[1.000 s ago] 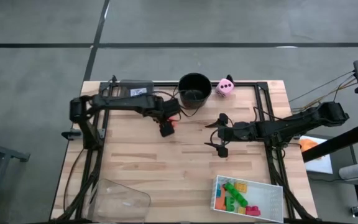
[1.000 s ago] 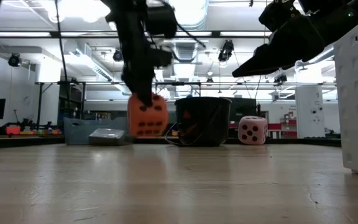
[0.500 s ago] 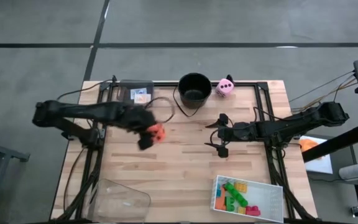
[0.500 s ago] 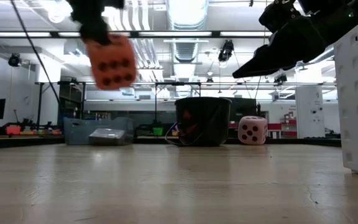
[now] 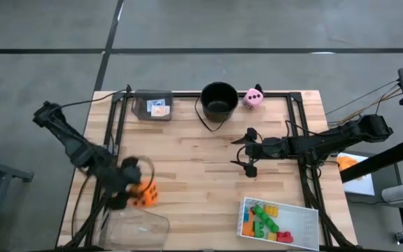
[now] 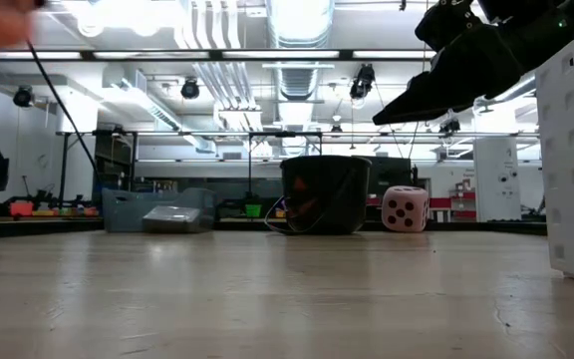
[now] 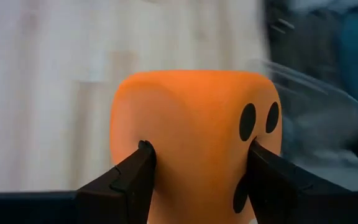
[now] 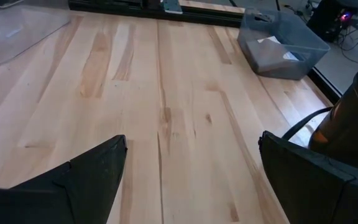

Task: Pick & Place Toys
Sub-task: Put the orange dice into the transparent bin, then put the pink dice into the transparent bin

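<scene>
Left end effector (image 5: 137, 194) is pinching the orange die (image 5: 144, 195) just above the clear tray (image 5: 135, 227). Right end effector (image 5: 243, 148) is hanging spread mid-worktop (image 5: 201, 175).

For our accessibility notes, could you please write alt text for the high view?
The left gripper holds an orange die above the table's near-left, beside a clear tray. The open right gripper waits mid-table, near a black bucket and pink die.

Both arms are dark and slim-jointed, trailing thin black cables; each ends in two matte black, wedge-shaped fingers (image 8: 86, 177).
</scene>
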Controlling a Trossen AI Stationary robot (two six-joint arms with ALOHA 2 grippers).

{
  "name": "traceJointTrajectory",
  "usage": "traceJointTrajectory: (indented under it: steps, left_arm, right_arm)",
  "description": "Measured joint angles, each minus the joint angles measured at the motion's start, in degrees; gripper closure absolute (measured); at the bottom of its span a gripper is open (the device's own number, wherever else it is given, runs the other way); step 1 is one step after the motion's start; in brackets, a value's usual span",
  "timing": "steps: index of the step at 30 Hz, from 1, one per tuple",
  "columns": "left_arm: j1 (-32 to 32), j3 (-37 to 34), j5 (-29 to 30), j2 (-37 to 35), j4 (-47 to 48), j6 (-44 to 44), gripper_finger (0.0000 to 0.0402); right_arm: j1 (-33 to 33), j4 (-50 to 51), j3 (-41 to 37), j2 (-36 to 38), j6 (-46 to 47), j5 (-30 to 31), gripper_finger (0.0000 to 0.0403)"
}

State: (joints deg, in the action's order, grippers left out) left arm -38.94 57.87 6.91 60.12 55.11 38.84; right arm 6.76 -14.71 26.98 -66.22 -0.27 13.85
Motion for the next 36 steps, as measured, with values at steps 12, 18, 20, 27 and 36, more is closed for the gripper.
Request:
traceJointTrajectory:
  steps: [12,18,20,27,36]
  left_arm:
    - [-18.83,-3.73,4.28,3.03,-15.18,4.82,0.0199]
    - [-18.77,-8.97,3.52,3.58,-19.5,8.86,0.0199]
    - [-18.71,-10.37,2.35,3.58,-20.27,10.95,0.0199]
    - [-18.7,-11.45,1.39,3.45,-20.3,15.51,0.0124]
    - [-17.68,-10.95,2.17,2.37,-18.47,16.69,0.0032]
  right_arm:
    - [0.02,0.1,0.0,0.0,0.61,-0.02,0.0042]
    - [0.01,0.23,0.0,0.0,0.97,-0.02,0.0042]
    - [0.01,0.27,0.0,0.0,0.99,-0.02,0.0042]
    - [0.02,0.27,0.0,0.0,0.99,-0.02,0.0042]
    - [0.0,0.21,0.0,0.0,1.18,-0.02,0.0042]
